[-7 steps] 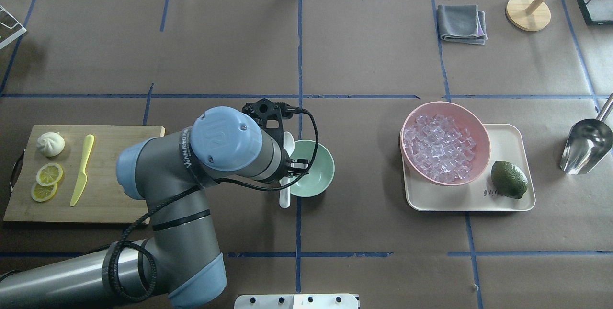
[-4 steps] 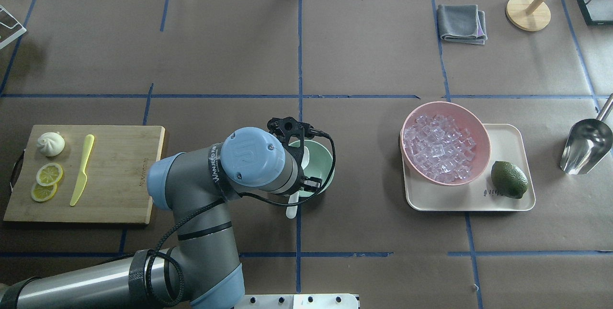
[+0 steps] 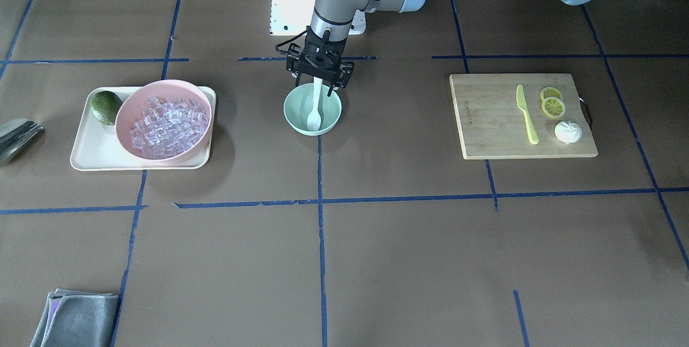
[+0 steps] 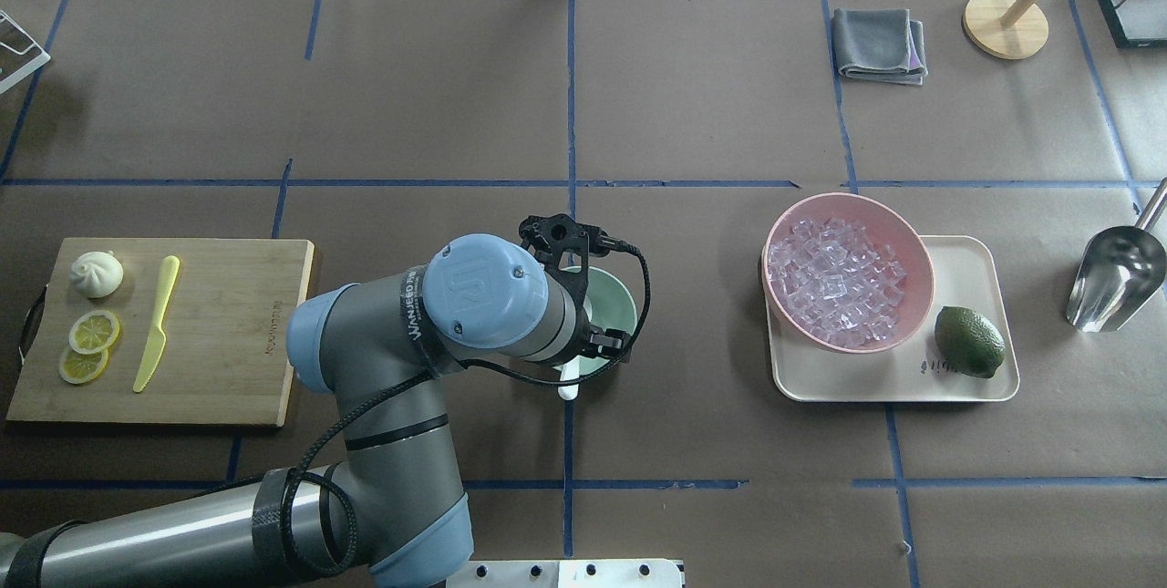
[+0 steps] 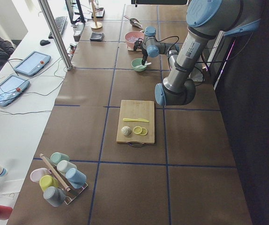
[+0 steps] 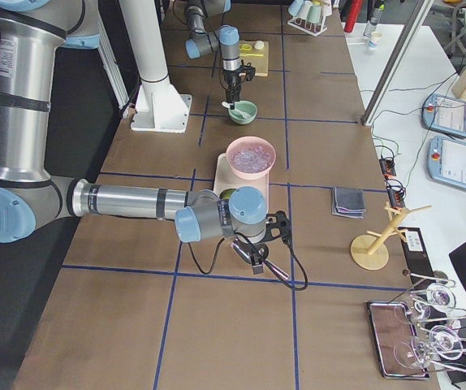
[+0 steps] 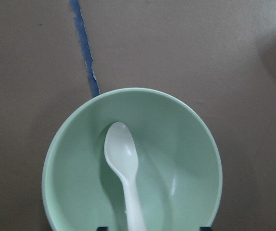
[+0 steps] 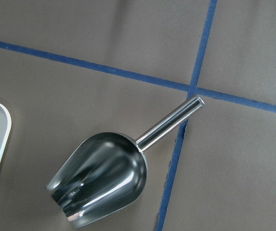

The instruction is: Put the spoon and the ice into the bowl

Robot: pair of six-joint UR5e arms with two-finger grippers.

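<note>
The mint-green bowl stands mid-table and shows in the overhead view. The white spoon lies in it, head down inside, handle leaning over the near rim. My left gripper hangs just above the handle end, jaws spread wide on either side and not touching it. The ice fills the pink bowl on the right. My right gripper hovers over a steel scoop; it is open.
The pink bowl and an avocado sit on a cream tray. A cutting board at the left holds a yellow-green knife, lemon slices and a bun. A grey cloth and wooden stand are far right.
My left arm moved slightly right with the spoon, already over the bowl. The spoon's head now rests inside the bowl and the jaws stand apart.
</note>
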